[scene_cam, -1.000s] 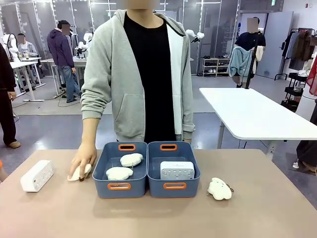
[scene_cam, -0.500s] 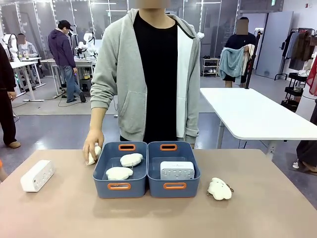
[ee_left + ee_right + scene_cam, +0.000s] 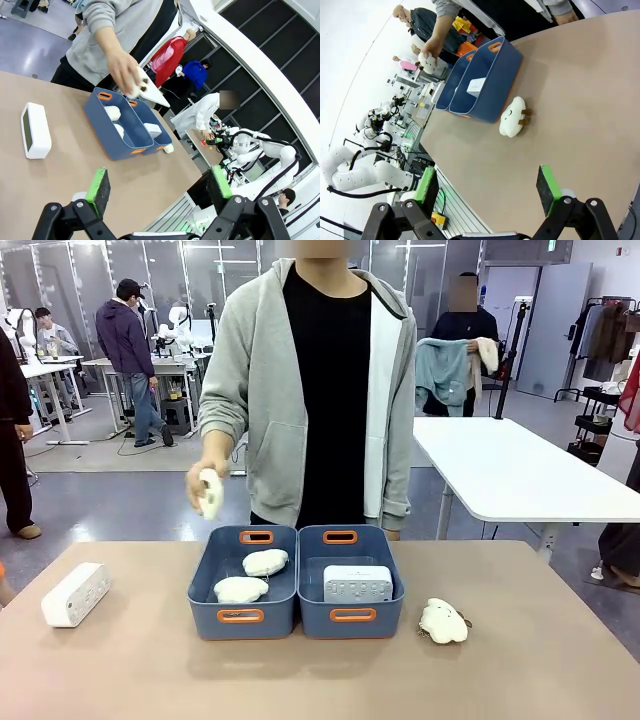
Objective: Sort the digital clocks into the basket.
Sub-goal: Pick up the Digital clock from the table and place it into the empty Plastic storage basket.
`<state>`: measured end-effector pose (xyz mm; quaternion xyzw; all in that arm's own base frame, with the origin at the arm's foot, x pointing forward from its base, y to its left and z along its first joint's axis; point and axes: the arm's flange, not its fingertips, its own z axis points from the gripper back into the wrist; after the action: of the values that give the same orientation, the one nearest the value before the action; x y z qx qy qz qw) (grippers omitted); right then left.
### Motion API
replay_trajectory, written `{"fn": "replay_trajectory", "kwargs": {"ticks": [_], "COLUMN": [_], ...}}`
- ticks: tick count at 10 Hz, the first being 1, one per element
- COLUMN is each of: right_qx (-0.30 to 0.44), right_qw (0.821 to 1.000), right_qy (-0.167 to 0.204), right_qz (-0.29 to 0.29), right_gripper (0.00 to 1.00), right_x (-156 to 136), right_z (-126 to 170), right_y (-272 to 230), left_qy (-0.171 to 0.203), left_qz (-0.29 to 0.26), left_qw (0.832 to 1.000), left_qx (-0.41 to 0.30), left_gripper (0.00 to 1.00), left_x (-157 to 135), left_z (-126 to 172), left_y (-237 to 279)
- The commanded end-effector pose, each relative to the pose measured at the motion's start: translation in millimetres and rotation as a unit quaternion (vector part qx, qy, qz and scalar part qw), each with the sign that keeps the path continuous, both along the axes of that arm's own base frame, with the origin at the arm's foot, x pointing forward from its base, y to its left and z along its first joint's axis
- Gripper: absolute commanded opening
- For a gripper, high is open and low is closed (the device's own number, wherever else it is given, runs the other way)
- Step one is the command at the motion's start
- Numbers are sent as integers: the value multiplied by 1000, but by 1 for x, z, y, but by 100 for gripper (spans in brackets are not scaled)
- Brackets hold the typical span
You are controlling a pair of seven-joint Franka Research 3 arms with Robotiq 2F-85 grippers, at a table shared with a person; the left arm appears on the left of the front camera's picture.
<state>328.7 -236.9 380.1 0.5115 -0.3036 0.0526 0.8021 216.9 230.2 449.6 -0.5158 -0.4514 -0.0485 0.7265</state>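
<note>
One digital clock loose at left of basket, long side running near to far; left gripper closest, wide open, empty.

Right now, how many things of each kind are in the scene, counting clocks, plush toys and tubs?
Digital clocks: 2 (one on the table, one in the right tub)
Plush toys: 4 (two in the left tub, one on the table, one in the person's hand)
Slate-blue tubs: 2
Total: 8
</note>
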Motion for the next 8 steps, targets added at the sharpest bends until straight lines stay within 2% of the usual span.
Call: {"fn": "replay_trajectory", "kwargs": {"ticks": [1,8], "right_qx": [-6,-6], "right_qw": [1000,1000], "right_qy": [9,9], "right_qz": [1,1], "right_gripper": [100,100], "right_x": [-2,-2], "right_z": [5,5], "right_y": [1,1], "left_qy": [-16,-16], "left_qz": [-1,-1], "left_qw": [1000,1000], "left_qx": [-4,-4], "left_gripper": [100,100], "left_x": [2,2], "left_z": [2,2], "left_y": [2,2]}}
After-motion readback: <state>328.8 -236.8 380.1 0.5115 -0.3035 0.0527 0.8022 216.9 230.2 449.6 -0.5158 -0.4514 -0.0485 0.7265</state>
